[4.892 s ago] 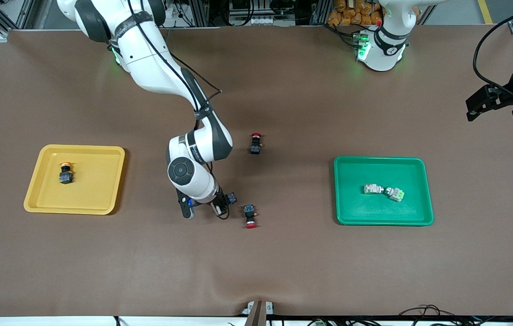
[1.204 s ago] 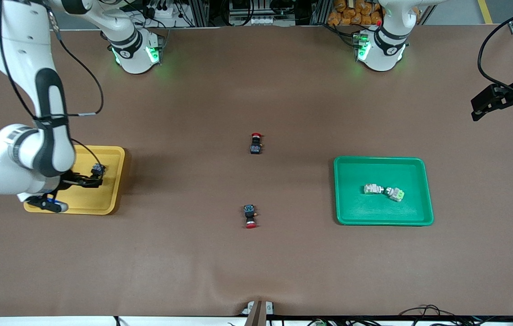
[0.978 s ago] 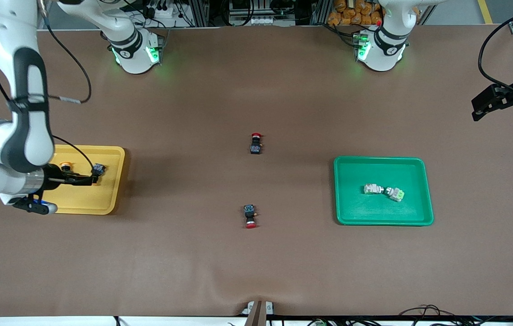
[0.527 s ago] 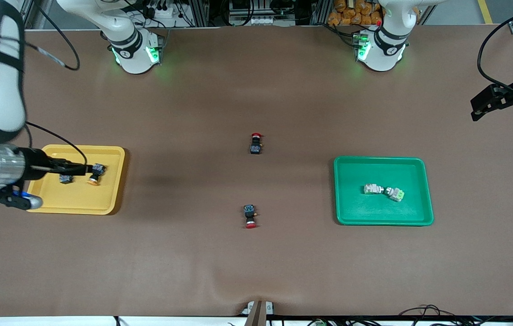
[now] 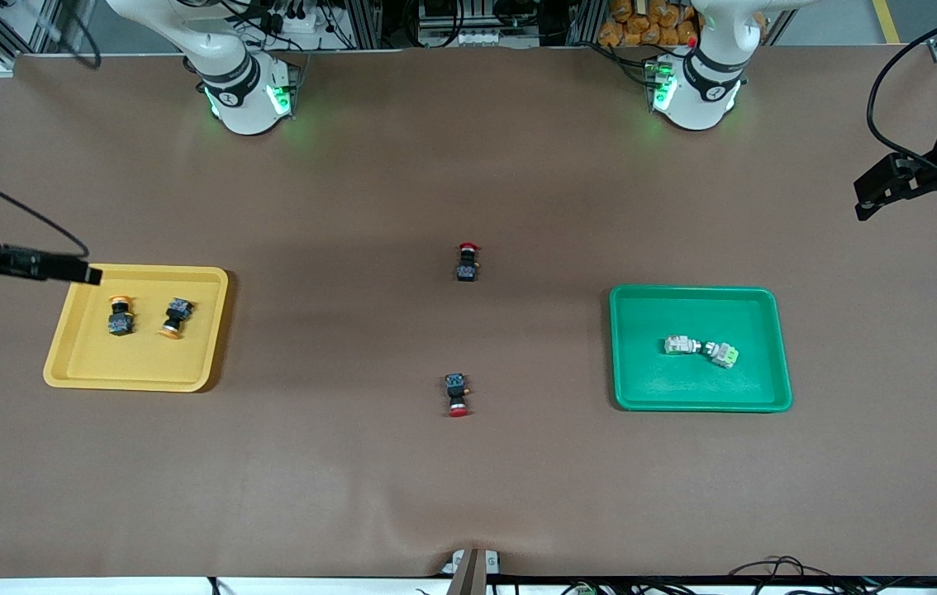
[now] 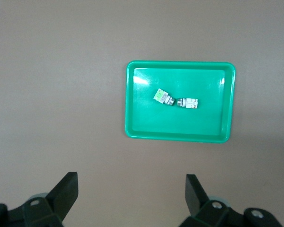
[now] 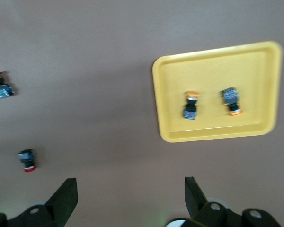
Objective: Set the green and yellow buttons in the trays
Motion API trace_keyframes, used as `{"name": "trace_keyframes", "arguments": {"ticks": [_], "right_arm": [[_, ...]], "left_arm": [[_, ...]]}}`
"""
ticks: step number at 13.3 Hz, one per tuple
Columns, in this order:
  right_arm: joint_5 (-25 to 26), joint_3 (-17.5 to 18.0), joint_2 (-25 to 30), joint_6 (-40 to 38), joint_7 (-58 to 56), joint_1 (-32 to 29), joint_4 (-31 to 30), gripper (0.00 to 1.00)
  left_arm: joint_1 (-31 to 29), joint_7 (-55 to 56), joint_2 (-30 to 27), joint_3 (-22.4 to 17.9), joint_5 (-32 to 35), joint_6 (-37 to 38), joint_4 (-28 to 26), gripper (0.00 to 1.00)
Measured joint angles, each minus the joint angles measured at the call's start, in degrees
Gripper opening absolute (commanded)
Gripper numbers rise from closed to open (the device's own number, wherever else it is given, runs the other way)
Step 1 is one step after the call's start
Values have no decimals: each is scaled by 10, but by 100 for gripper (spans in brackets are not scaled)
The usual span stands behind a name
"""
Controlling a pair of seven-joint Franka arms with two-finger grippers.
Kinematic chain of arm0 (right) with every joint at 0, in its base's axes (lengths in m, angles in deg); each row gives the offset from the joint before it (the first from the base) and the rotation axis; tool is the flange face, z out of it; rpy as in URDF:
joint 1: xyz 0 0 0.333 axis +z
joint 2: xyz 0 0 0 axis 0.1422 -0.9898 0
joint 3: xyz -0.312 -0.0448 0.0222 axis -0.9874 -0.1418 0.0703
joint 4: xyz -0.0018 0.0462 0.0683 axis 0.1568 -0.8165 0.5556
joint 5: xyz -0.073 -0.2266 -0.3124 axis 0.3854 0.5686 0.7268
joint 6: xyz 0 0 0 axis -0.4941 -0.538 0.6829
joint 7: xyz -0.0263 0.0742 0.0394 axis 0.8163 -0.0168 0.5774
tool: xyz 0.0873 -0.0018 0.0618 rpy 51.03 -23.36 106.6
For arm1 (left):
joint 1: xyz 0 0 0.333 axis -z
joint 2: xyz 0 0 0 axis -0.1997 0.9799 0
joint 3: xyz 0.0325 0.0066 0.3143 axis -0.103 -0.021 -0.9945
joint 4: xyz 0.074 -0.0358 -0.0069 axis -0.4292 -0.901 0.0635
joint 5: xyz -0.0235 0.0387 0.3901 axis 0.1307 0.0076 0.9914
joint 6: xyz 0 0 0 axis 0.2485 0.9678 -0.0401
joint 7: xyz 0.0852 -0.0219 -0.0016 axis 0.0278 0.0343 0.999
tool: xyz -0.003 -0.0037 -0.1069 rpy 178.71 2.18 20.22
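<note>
we see two trays on the counter point(image 5: 468, 496), one tray point(image 5: 72, 364) at the right arm's end, the other tray point(image 5: 634, 388) at the left arm's end. two buttons point(image 5: 120, 316) lie side by side, apart, in the first; another pair of buttons point(image 5: 681, 345) lies touching end to end in the second. between the trays sit two loose switches point(image 5: 466, 262), one nearer the front camera.

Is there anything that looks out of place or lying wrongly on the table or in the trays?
Nothing stands out. Two yellow buttons lie in the yellow tray, two green buttons in the green tray. Two red-capped switches lie on the table between them.
</note>
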Motion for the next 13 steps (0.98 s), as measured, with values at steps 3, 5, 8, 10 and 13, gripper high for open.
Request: {"name": "trace_keyframes", "arguments": {"ticks": [3, 5, 8, 10, 13], "right_arm": [[31, 13, 23, -30, -26, -16, 2, 100], [31, 13, 43, -30, -29, -25, 7, 100], [31, 18, 106, -33, 17, -25, -20, 100], [31, 20, 156, -6, 33, -25, -86, 100], [31, 20, 235, 69, 33, -25, -221, 100]], "left_arm": [[0, 0, 0, 0, 0, 0, 0, 100], [0, 0, 0, 0, 0, 0, 0, 100], [0, 0, 0, 0, 0, 0, 0, 100], [0, 0, 0, 0, 0, 0, 0, 100], [0, 0, 0, 1, 0, 0, 0, 100]]}}
